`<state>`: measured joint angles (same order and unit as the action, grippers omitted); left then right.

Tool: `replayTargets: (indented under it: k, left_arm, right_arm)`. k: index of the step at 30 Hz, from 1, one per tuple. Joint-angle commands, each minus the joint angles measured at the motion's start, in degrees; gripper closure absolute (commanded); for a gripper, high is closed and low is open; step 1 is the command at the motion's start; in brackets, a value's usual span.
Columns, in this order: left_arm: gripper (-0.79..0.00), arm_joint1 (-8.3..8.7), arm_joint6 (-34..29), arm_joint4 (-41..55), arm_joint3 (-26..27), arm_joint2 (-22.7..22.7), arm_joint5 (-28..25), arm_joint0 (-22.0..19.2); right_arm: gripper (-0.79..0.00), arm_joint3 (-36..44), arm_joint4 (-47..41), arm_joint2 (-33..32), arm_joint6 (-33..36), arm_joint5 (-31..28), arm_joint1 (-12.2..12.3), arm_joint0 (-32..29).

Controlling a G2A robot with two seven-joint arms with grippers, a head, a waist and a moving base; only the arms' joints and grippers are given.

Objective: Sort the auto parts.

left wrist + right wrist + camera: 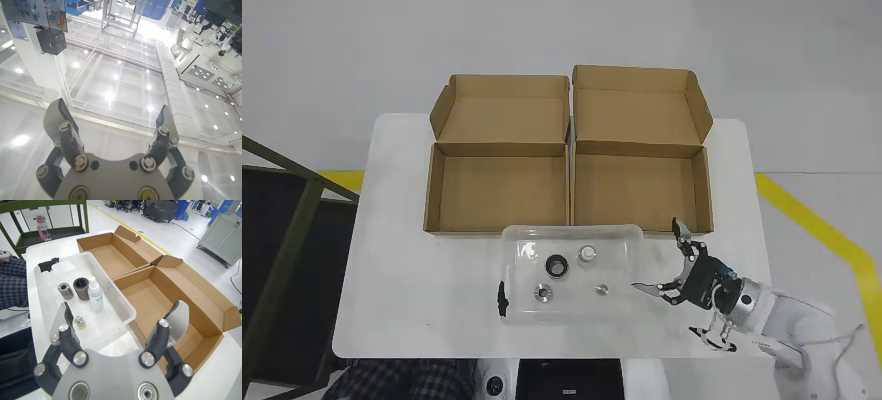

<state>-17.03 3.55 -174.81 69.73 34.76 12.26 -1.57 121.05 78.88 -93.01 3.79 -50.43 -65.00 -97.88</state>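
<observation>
A clear plastic bin (572, 231) sits at the near middle of the white table (402, 250), and the parts are all inside it. A black ringed bearing (81, 289) stands upright beside a grey metal cylinder (65, 291) with a hole in its top; the cylinder is the nearer and more leftward of the two. A small clear spray bottle (95, 296) stands just right of the bearing on the far side of the bin. A little knurled metal piece (79, 322) sits alone toward the bin's near right corner. A scrap of black tape (502, 298) clings to the bin's left end.

Beyond the bin two open cardboard boxes lie side by side, the left box (497, 190) and the right box (640, 190), touching each other, flaps up at the far side.

The right end effector (655, 255) hangs just right of the bin, fingers spread wide and holding nothing. The left end effector (112, 106) points up at the ceiling, fingers likewise apart and empty
</observation>
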Motion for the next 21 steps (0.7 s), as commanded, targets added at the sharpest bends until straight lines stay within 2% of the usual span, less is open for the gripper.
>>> replayTargets:
  k: [1,8,21]
  left_arm:
    - [-0.785,0.00,0.0,0.0,0.0,0.0,0.0,0.0]
    - [-0.785,0.00,0.0,0.0,0.0,0.0,0.0,0.0]
    - [-0.785,0.00,0.0,0.0,0.0,0.0,0.0,0.0]
  right_arm:
    - [-0.785,0.7,0.7,1.9,2.0,0.4,0.0,1.1]
    - [-0.785,-0.4,3.4,9.3,8.5,0.7,0.0,6.2]
    - [-0.785,-4.6,4.2,17.6,13.4,1.8,-0.1,12.2]
